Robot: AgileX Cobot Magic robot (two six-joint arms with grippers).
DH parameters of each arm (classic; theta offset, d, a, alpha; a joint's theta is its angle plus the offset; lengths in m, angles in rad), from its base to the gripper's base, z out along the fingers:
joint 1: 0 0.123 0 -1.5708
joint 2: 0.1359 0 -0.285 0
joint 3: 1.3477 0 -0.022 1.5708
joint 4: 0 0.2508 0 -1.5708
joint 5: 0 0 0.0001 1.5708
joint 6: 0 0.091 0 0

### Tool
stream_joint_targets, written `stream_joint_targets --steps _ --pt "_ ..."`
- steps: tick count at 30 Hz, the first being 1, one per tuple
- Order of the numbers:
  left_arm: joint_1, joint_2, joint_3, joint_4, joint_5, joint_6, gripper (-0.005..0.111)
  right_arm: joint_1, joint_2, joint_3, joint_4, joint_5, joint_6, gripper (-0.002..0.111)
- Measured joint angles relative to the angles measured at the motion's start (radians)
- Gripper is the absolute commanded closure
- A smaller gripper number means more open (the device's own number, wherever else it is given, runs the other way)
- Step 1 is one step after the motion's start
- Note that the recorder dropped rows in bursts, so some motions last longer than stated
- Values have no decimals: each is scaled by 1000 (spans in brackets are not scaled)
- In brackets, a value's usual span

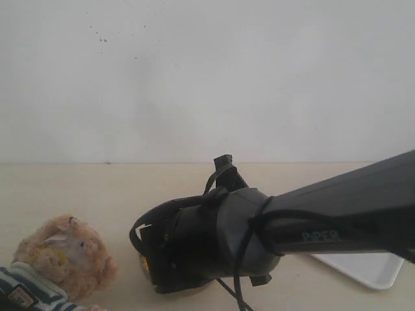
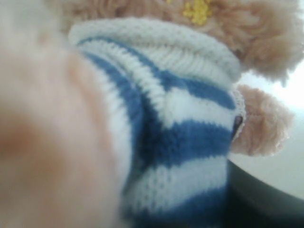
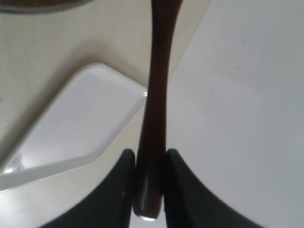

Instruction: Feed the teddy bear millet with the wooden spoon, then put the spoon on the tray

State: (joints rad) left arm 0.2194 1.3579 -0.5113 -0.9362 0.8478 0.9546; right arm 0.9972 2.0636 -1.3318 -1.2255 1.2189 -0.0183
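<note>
One bear [image 1: 61, 259], one spoon [image 3: 156, 95], one tray [image 3: 71, 123] and one bowl [image 3: 47, 4] are in view; of the two arms, only the right arm [image 1: 337, 214] shows in the exterior view; the bear sits at the lower left of that view, its striped shirt cut by the frame edge; a few grains of millet [image 2: 197, 10] cling to its fur just above the shirt collar; the right gripper [image 3: 149, 159] is clenched on the spoon, both black fingers [image 3: 116, 190] pressed against the end of the handle; the handle runs away from the jaws and out of frame, so its scoop end is not seen; the tray lies flat on the table [image 1: 97, 188], bare, one corner passing behind the handle; only the rim of the bowl shows in the right wrist view; in the exterior view the right arm crosses from the right edge to the middle and hides most of the tray and nearly all of the bowl, leaving a small yellow patch [image 1: 144, 262] at the wrist's edge; the left gripper cannot be made out; its wrist view is filled by the bear's shirt and a blurred pale mass, so it cannot be told whether it is released or grasping; a white wall [image 1: 207, 78] stands behind the table
</note>
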Motion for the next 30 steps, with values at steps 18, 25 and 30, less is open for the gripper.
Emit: stream_joint_targets --steps 18,25,30 --pt "0 0 0 0 2 0 101 22 62 -61 24 -2 18 109" --pt "0 0 0 0 2 0 101 41 62 -61 72 0 4 109" --pt "0 0 0 0 2 0 101 63 62 -61 124 0 -14 109"
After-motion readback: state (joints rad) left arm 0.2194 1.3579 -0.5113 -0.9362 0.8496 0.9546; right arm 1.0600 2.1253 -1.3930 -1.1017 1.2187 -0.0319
